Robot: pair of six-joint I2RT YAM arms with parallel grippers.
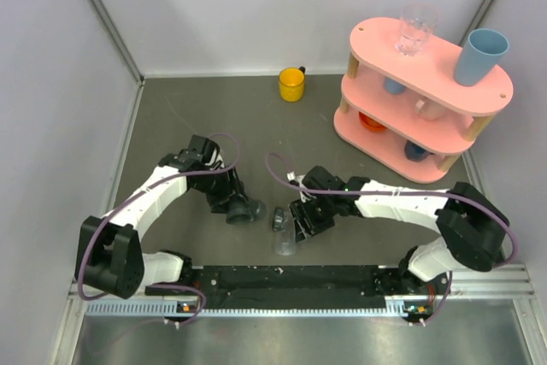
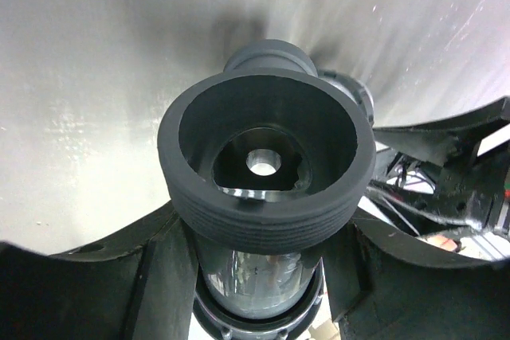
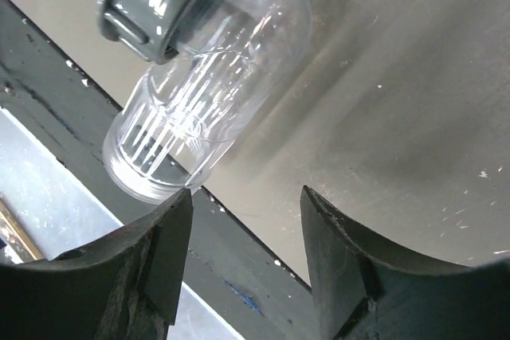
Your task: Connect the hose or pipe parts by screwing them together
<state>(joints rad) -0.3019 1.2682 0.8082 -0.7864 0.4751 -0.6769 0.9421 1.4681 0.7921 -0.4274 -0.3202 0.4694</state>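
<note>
Fitting (image 2: 267, 157) clamped in left gripper (image 2: 259, 276), threaded mouth bare. Clear piece (image 3: 199, 93) seen loose on table, just right of fitting, untouched. Right gripper (image 3: 247, 236) spread, empty. Nothing screwed yet; pickup, threading judged left.

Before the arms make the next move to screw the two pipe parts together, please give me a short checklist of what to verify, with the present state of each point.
1. The left gripper is shut on the T-shaped fitting: ok.
2. The fitting's threaded mouth is unobstructed: ok; the left wrist view looks straight into it.
3. The right gripper holds the clear piece: not ok; its jaws stand open and empty.
4. The clear piece sits between those jaws: not ok; it lies on the table ahead of them, off to one side.
5. The inner thread of the grey collar is sound: cannot tell; its inside is not shown.
</note>
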